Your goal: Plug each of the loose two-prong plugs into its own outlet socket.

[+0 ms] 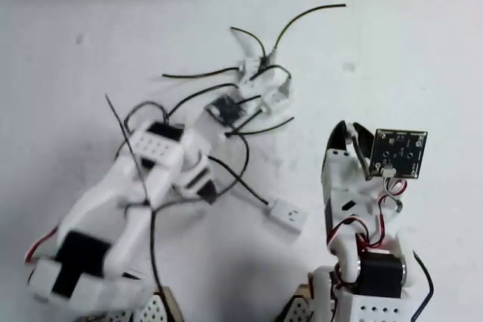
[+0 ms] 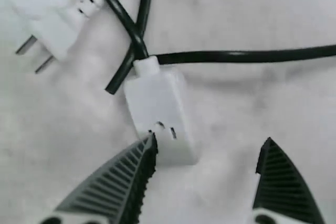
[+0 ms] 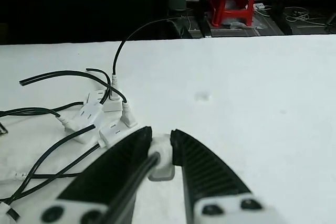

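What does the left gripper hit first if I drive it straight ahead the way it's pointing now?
Likely the white outlet socket. It lies just ahead of the open left gripper, offset toward one finger whose tip is at its slotted end. Depth is hard to judge.

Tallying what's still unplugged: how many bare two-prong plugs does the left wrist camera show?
1: a white two-prong plug lies loose, prongs bare, on the white table, beside the white outlet socket at the open left gripper. Others may lie outside that view.
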